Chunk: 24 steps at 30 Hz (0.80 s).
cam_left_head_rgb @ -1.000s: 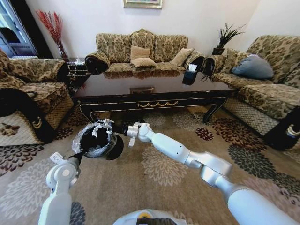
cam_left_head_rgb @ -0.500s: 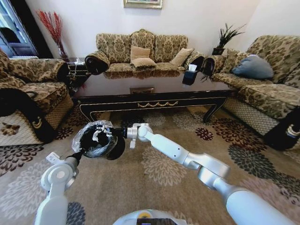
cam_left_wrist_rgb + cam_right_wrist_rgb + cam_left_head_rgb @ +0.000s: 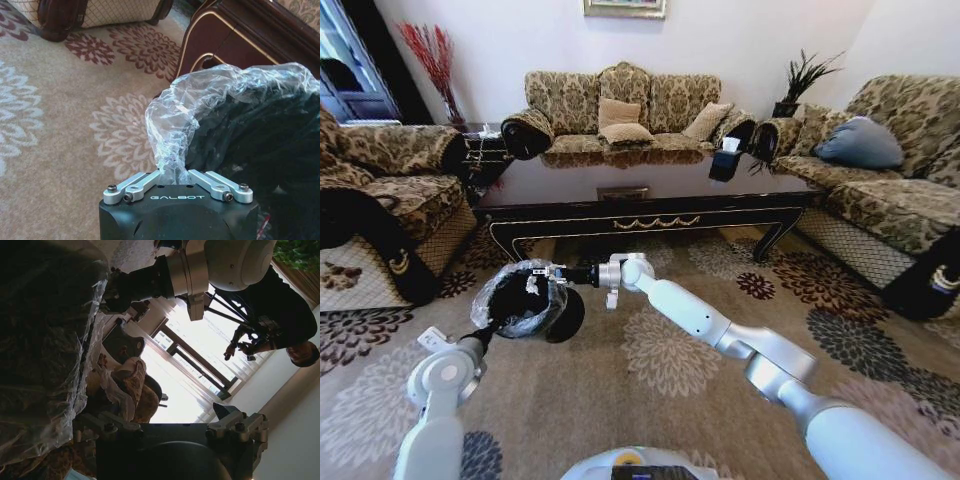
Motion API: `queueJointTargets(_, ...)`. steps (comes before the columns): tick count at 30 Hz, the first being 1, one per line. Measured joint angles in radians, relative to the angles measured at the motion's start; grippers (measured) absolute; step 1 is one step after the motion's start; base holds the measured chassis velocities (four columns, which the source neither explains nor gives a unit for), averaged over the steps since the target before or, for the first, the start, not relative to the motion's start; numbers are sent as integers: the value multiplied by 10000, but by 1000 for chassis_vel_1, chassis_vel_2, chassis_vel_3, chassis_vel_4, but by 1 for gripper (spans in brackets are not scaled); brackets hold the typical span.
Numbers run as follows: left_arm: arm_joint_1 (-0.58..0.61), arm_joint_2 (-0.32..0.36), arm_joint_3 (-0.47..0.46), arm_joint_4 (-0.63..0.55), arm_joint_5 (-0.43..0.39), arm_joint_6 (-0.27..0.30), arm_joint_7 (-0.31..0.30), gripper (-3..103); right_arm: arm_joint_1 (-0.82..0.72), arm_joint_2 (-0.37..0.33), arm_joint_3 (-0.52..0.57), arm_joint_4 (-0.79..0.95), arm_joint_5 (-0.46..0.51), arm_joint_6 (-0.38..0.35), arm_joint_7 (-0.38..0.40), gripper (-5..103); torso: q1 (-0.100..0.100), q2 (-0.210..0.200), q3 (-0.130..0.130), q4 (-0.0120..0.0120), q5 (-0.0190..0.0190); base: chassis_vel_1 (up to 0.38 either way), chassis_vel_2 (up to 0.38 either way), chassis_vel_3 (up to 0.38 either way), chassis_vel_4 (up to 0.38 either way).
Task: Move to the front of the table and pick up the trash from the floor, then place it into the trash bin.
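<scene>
Crinkly-lined round black trash bin pinched by left gripper

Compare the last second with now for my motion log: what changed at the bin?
The right gripper turned a little and shifted slightly by the rim of the trash bin. The left gripper kept its pinch on the liner, holding the bin tilted. The table stayed put.
</scene>
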Motion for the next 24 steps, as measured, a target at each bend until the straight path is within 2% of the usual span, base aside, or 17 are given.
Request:
queueJointTargets(8, 28, 12, -38, -86, -34, 1, 0, 2, -82, 18, 165, 35, -940, 54, 200, 100, 0, 0, 0, 0, 0, 0, 0, 0, 0)
queueJointTargets(13, 107, 54, -117, -173, -122, 12, -5, 2, -233, 148, 403, -108, -2122, 138, 441, 100, 0, 0, 0, 1, 0, 0, 0, 0, 0)
queueJointTargets(16, 133, 80, -151, -199, -134, 14, -22, 2, -286, 175, 507, -148, -2504, 168, 538, 100, 0, 0, -1, 0, 0, 0, 0, 0, 0)
queueJointTargets(24, 199, 103, -168, -216, -153, 22, -27, 2, -256, 85, 592, -106, -2886, 240, 623, 100, 0, 0, 0, 0, 0, 0, 0, 0, 0)
